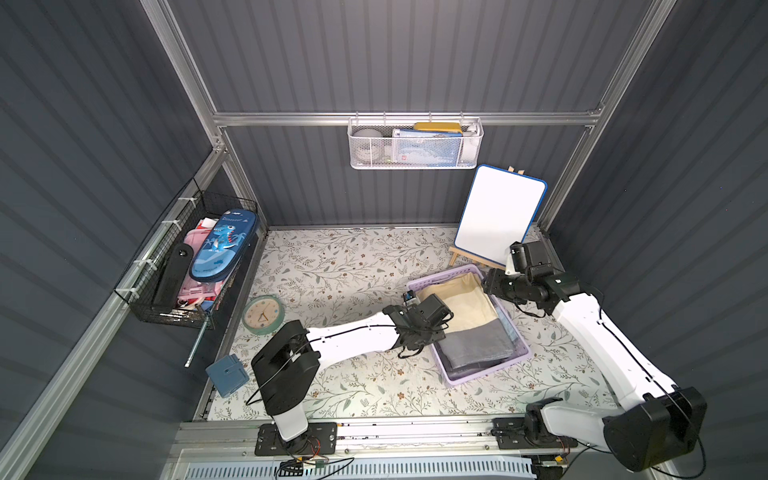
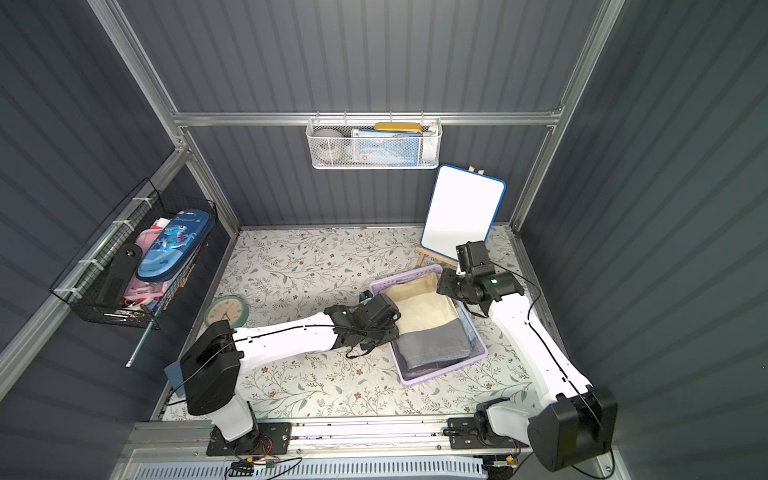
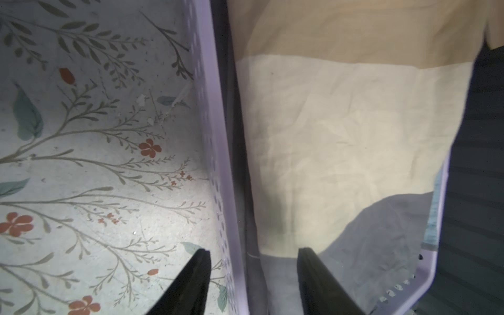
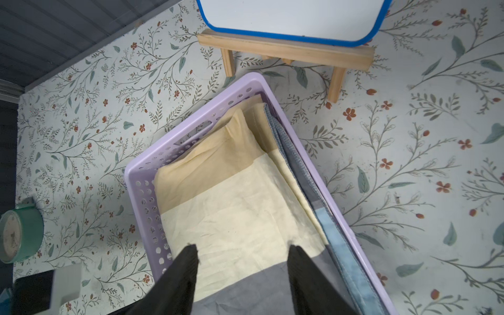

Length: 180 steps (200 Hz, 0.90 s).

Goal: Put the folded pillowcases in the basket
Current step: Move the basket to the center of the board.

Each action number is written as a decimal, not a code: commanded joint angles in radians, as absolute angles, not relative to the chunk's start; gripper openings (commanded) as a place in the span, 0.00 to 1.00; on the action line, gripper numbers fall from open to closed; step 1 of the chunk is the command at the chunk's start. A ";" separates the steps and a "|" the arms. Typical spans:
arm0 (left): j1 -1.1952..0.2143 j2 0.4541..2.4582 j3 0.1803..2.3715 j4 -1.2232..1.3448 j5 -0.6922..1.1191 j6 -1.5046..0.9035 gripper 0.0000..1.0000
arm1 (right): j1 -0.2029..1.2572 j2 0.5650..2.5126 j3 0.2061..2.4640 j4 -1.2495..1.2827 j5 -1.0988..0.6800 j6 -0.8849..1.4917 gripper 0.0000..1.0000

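The pillowcase lies folded inside the basket, right of centre in both top views. It looks light, soft and floppy; I'd pinch a folded edge. My left gripper and right gripper hang part-open, empty.

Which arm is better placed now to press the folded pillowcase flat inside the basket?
Likely right: both fingers of the right pincer show over the pillowcase, inside the basket. The left pincer straddles the basket's wall, one finger over the table.
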<state>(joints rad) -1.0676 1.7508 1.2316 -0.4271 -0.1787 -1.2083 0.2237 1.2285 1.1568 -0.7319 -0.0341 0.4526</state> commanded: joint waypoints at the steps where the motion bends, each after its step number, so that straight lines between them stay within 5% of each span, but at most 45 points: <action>1: -1.063 1.750 1.227 -0.405 -0.156 -1.179 0.53 | 0.224 1.184 1.138 -0.763 -0.039 0.458 0.57; 36: -1.052 1.798 1.269 -0.436 -0.183 -1.171 0.00 | 0.224 1.153 1.093 -0.758 -0.058 0.469 0.51; 153: -0.734 1.559 1.188 -0.731 -0.306 -0.796 0.00 | 0.224 1.175 1.129 -0.772 -0.109 0.477 0.30; 180: -0.672 1.579 1.170 -0.725 -0.265 -0.729 0.08 | 0.225 1.169 1.115 -0.764 -0.115 0.481 0.30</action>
